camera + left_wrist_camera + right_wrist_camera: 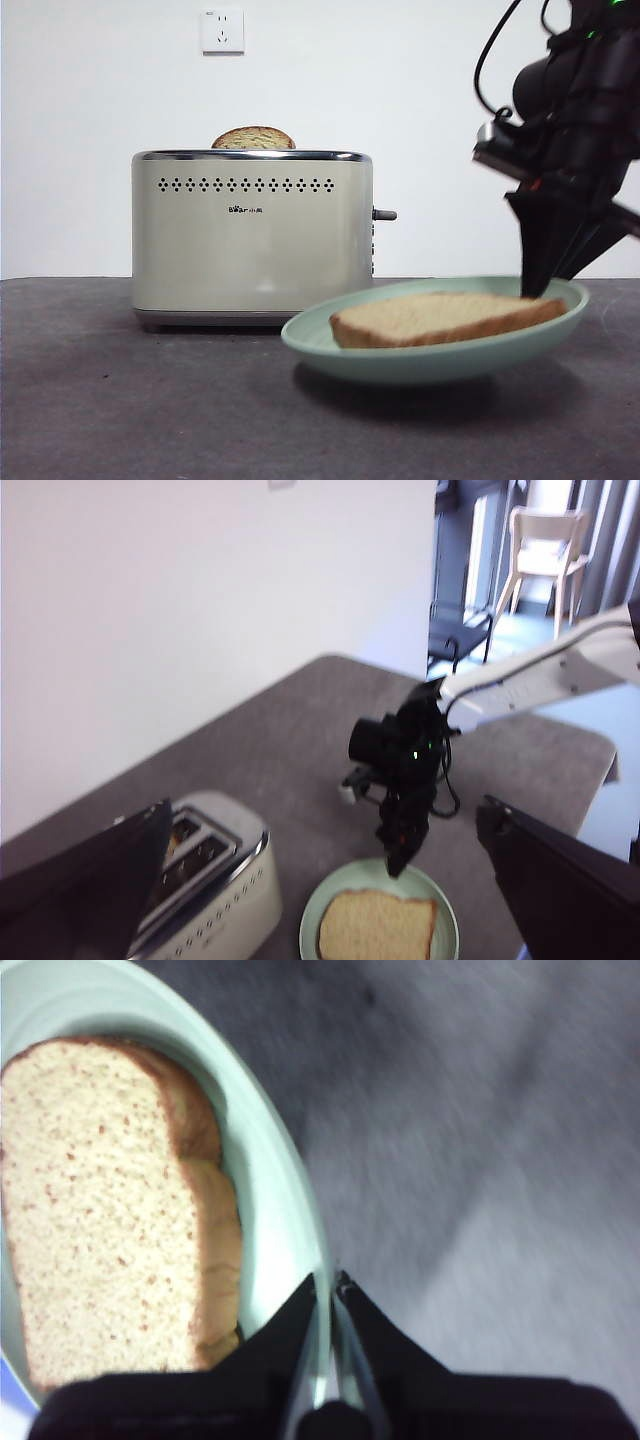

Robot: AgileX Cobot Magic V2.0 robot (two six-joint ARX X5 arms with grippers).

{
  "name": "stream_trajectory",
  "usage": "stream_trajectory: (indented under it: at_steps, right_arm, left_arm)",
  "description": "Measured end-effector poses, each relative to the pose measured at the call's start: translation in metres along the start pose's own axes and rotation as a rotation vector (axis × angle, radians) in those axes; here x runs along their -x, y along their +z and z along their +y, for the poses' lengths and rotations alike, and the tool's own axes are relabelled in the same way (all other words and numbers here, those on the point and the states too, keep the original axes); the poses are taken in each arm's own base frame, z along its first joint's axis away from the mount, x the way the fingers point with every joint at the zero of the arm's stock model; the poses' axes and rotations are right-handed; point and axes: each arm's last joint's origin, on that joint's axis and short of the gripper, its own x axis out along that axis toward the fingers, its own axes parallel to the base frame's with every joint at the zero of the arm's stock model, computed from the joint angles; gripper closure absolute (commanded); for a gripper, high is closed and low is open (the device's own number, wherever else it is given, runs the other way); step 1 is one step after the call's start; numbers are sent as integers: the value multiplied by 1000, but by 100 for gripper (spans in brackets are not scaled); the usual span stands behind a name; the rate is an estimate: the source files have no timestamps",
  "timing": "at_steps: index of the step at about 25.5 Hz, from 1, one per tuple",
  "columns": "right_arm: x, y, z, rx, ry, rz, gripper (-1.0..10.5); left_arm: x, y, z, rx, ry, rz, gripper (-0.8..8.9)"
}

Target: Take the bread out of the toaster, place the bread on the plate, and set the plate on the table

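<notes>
Right pincer [535, 290] clamps plate [500, 355] rim, bread [440, 318] aboard, seemingly just clear of worktop [120, 400]; left pincer [320, 880] gapes wide, empty.

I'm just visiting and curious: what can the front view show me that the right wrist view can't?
Only the front view shows the toaster, a second slice poking from its top, the wall socket, and that the plate hangs tilted above the table.

Only the right wrist view shows the right pincer shut on the plate's rim, up close.

Both show the bread lying on the mint plate, and the dark table beneath.
</notes>
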Motion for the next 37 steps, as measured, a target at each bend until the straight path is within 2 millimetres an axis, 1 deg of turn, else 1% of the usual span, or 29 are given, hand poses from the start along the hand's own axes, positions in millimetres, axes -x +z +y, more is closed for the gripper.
stream_trajectory:
  at_steps: [5,6,7,8,10,11,16,17,18,19,21,22,24,27,30,32,35,37]
  right_arm:
    - [-28,7,-10,-19,18,57,963]
    - [-31,8,-12,-19,21,62,962]
    - [-33,9,-12,-16,23,61,934]
    - [-33,9,-12,-10,22,54,858]
    - [-34,10,-13,-6,10,45,591]
    - [-34,10,-13,-8,9,49,511]
    - [-32,10,-12,-14,5,46,505]
    - [-27,9,-10,-12,4,29,505]
    - [-17,8,-6,-5,3,-1,505]
    - [-2,6,-1,9,0,-49,506]
    - [38,-5,15,53,-4,-177,506]
    - [59,-13,23,75,-7,-246,506]
    - [101,-35,40,119,-6,-390,506]
    - [138,-63,55,158,-5,-531,506]
    - [167,-93,67,189,-3,-656,506]
    - [183,-112,74,201,2,-732,506]
    - [196,-132,80,207,10,-800,508]
    - [200,-139,82,207,14,-822,510]
  left_arm:
    - [-2,-3,0,2,-1,36,281]
    - [-3,-3,0,2,-1,39,281]
    - [-4,-3,0,1,-1,40,281]
    - [-4,-3,0,1,-2,40,281]
    - [-4,-2,0,1,-1,37,281]
    - [-4,-2,0,0,-1,30,281]
    - [-4,1,1,-3,2,3,283]
    - [-4,1,1,-3,5,2,283]
    - [-4,1,1,-4,19,4,284]
    - [-4,1,2,-6,44,7,285]
    - [-4,-1,3,-20,102,26,304]
    - [-4,-2,4,-23,121,47,320]
    - [-8,-10,4,-25,134,103,320]
    - [-13,-27,4,-23,142,169,320]
    - [-19,-45,4,-19,180,184,320]
    - [-23,-61,4,-6,241,148,320]
    - [-21,-90,4,40,358,44,329]
    - [-17,-112,4,82,447,-31,412]
